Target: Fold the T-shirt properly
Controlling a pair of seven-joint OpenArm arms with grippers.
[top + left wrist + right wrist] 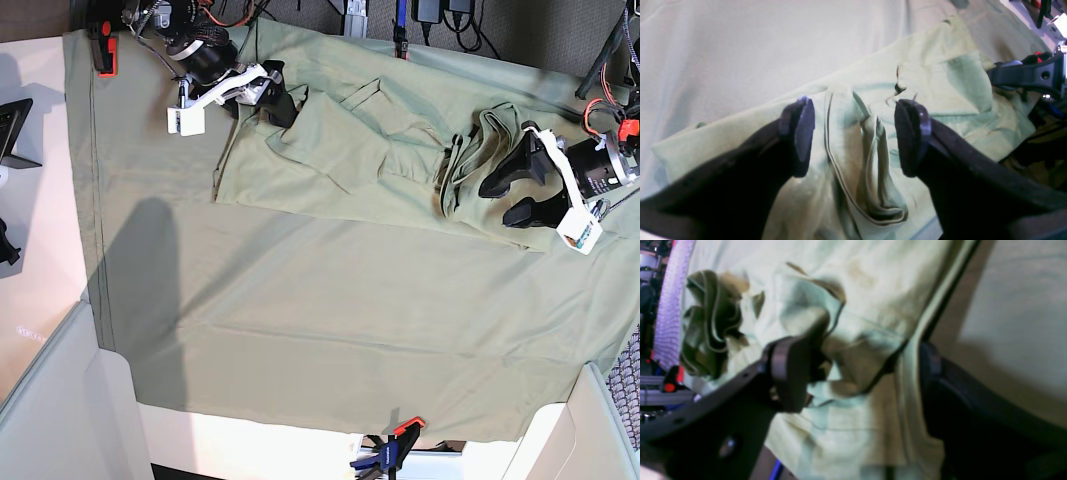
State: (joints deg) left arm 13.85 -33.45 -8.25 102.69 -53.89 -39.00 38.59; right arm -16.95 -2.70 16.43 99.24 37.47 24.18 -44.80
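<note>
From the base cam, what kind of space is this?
Probably a robotics lab bench: a large green tablecloth held by an orange-handled spring clamp, loose black cables along the far edge, and a pale sage-green cotton T-shirt spread between two arms.

A large green tablecloth (330, 330) lay flat over the surface (40, 290), whose pale bare top showed along the left side of the base view. An orange clamp (105, 55) gripped the cloth at its far left corner, and another clamp with orange and blue handles (390, 452) pinched its near edge. Dark cables (440, 15) hung behind the far edge, and a black object (12, 125) sat on the bare surface at the left border.
</note>
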